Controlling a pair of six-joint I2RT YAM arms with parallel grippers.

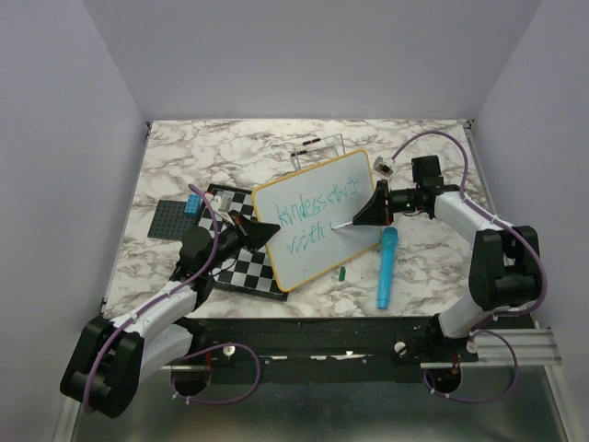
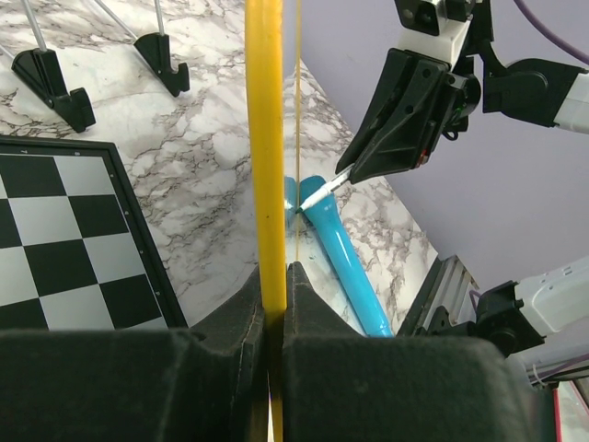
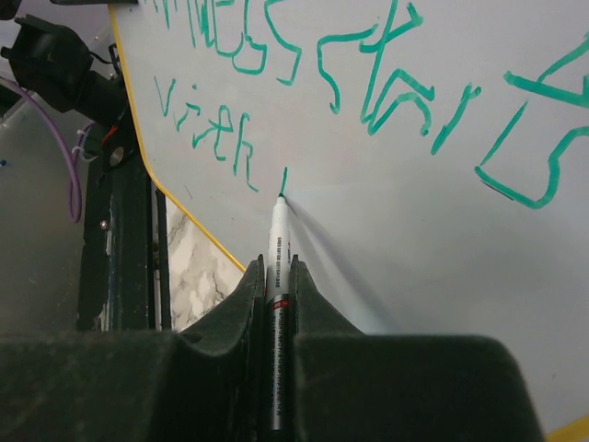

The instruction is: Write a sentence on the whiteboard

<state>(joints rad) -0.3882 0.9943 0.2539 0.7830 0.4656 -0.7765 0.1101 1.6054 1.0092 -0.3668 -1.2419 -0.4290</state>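
The whiteboard [image 1: 317,269], with a yellow frame [image 2: 262,138], stands tilted mid-table. Its sentence [image 1: 318,199] in green reads "kindess starts" above "with" [image 3: 207,129], followed by one short new stroke [image 3: 283,175]. My left gripper [image 1: 268,231] is shut on the board's left edge, and in the left wrist view its fingertips [image 2: 276,273] pinch the yellow frame. My right gripper [image 1: 355,220] is shut on a white marker [image 3: 279,235], whose green tip touches the board just right of "with". The left wrist view also catches the marker [image 2: 319,191] from the side.
A light blue cylinder [image 1: 386,267] lies on the marble table right of the board, and a small green cap lies in front of the board. A checkered board [image 1: 241,268] lies under the board's left side. A dark baseplate [image 1: 168,219] with a blue brick [image 1: 193,203] sits farther left. A wire stand [image 1: 311,146] is behind.
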